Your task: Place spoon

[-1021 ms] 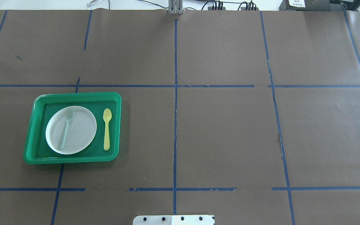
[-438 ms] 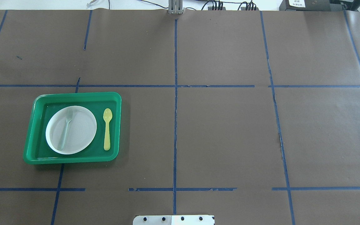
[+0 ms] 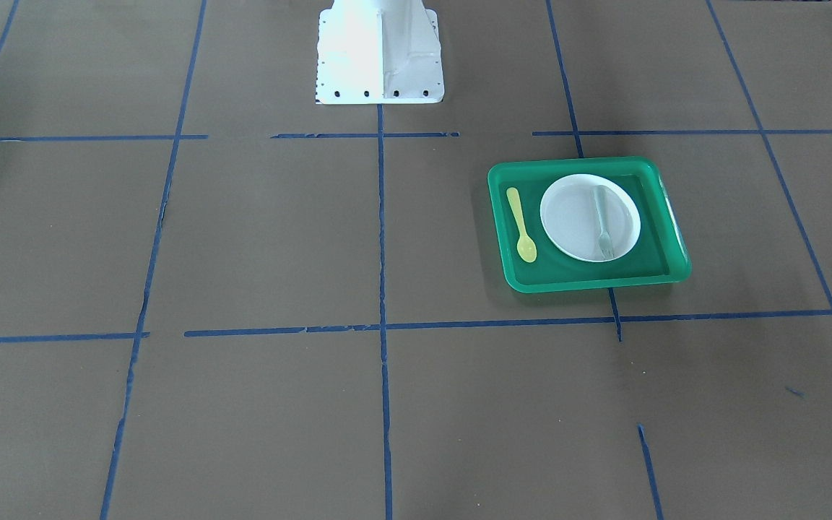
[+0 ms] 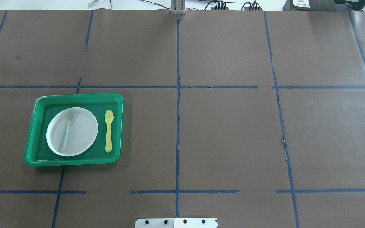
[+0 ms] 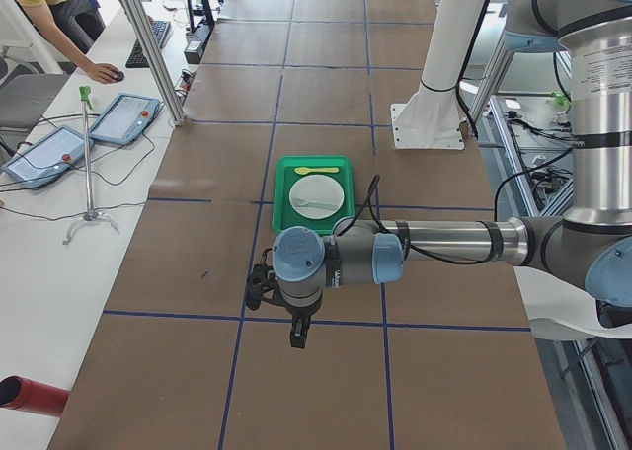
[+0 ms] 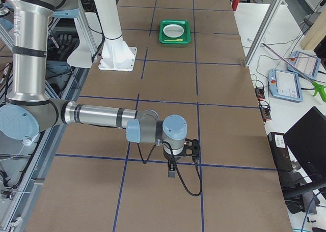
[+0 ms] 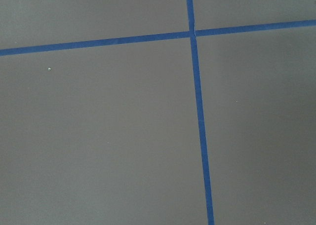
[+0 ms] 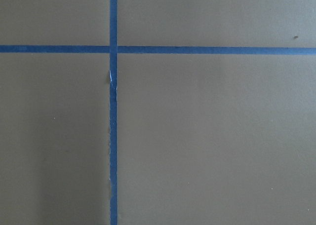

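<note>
The small yellow spoon (image 4: pixel 108 130) lies flat in the green tray (image 4: pixel 74 96), to the right of the white plate (image 4: pixel 82 139), its bowl pointing away from the robot. It also shows in the front-facing view (image 3: pixel 521 224). A pale grey-green fork (image 4: pixel 67 131) lies on the plate. Neither gripper shows in the overhead or front-facing view. The left gripper (image 5: pixel 255 292) shows only in the exterior left view, over the table's left end, far from the tray. The right gripper (image 6: pixel 196 147) shows only in the exterior right view, at the opposite end. I cannot tell whether either is open or shut.
Brown paper with blue tape lines covers the table. The white robot base (image 3: pixel 380 50) stands at the near middle edge. Both wrist views show only paper and tape. A side bench holds tablets (image 5: pixel 123 117), a person and a red cylinder (image 5: pixel 30 396).
</note>
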Robot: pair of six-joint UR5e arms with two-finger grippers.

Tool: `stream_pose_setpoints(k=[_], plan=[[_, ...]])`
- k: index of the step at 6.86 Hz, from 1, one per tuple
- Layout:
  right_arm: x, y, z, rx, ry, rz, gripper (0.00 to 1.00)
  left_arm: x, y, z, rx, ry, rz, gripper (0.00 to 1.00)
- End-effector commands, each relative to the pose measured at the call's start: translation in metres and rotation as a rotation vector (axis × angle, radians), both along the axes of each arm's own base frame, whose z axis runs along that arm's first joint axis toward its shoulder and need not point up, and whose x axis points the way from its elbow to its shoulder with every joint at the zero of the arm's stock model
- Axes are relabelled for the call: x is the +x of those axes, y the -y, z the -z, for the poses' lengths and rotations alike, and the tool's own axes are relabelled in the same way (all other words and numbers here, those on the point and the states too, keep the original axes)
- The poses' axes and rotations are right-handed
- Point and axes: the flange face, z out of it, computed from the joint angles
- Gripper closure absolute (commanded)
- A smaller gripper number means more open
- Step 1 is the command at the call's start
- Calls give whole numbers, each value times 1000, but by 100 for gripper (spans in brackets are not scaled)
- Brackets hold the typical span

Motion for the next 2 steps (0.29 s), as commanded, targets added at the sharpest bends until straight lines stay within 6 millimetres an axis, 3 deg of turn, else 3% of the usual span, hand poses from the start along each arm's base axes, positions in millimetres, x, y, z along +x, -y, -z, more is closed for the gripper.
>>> stream_pose_setpoints(k=[1,2], plan=[[0,0,0,1,0,1,0,0,1,0,-2,0,2,0],[0,0,0,0,0,0,0,0,1,3,4,-2,2,0]])
